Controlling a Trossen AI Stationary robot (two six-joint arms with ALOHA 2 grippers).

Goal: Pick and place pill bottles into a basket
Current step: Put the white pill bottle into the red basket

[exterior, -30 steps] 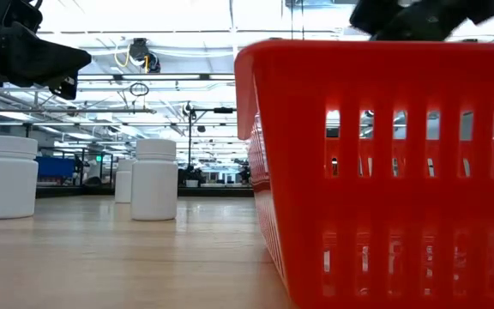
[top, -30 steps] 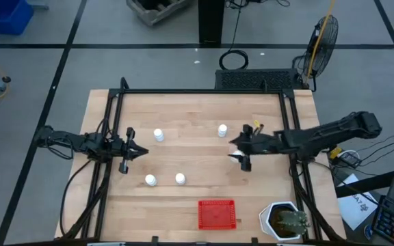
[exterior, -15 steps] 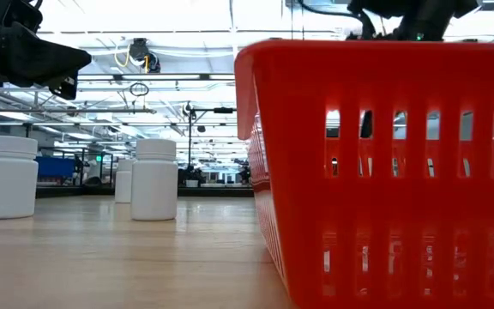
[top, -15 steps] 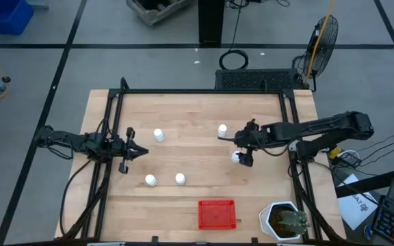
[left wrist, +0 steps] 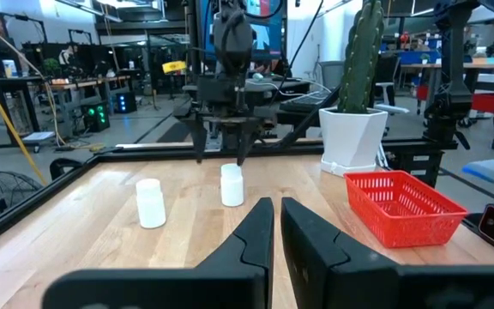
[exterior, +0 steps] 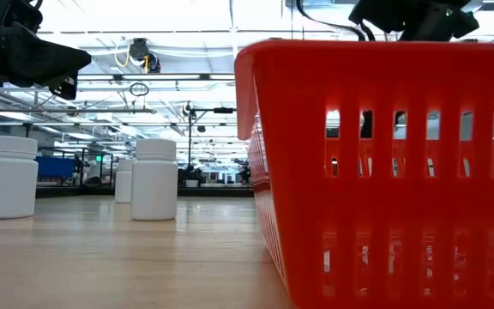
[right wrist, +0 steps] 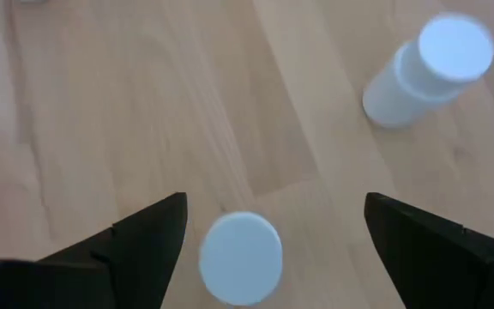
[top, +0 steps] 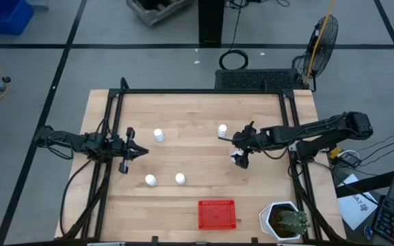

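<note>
Five white pill bottles stand upright on the wooden table: two at mid-left [top: 150, 180] [top: 180, 179], two farther back [top: 159, 135] [top: 222, 129], and one [right wrist: 240, 257] under my right gripper. My right gripper [top: 241, 156] [right wrist: 274, 206] is open and points down. Its fingers stand on either side of that bottle's cap without touching it. My left gripper [top: 132, 152] [left wrist: 273, 225] is shut and empty, held level above the table's left part. The red basket [top: 217, 214] rests on its base near the front edge.
A white octagonal pot with a green plant [top: 284, 220] stands at the front right corner, beside the basket. Black frame rails [top: 289, 123] run along the table's left, right and far edges. Bare wood lies between the bottles and the basket.
My right gripper has tipped from pointing toward the table's left edge to pointing down, and now stands over the bottle at mid-right, covering most of it in the high view. The bottles and the basket have stayed in place.
</note>
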